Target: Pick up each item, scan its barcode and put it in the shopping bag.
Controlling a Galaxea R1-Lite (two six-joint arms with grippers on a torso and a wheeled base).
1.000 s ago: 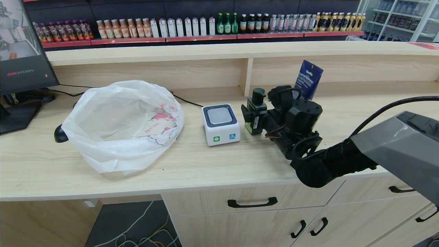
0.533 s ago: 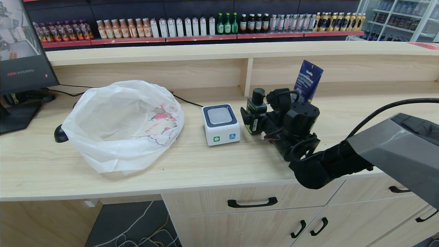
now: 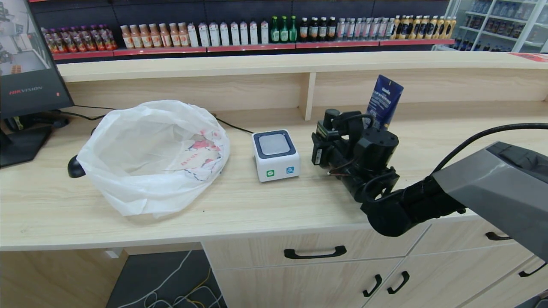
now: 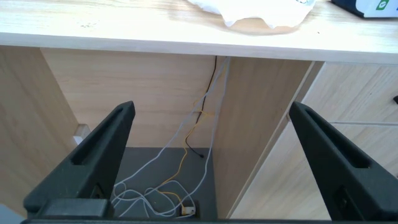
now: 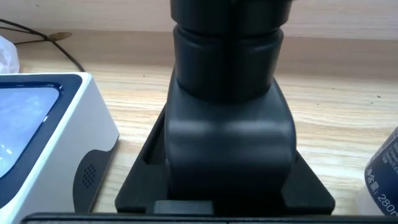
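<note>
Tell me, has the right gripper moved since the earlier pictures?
Yes. The right gripper, holding a dark bottle, shifted slightly away from the white scanner, toward the blue pouch.

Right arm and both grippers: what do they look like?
The right arm has an angular grey shell, then rounded black joints, with a thick black cable running along it and thin red and white wires at the wrist. The right gripper is black. The left gripper has two flat matte black fingers with stepped inner faces.
</note>
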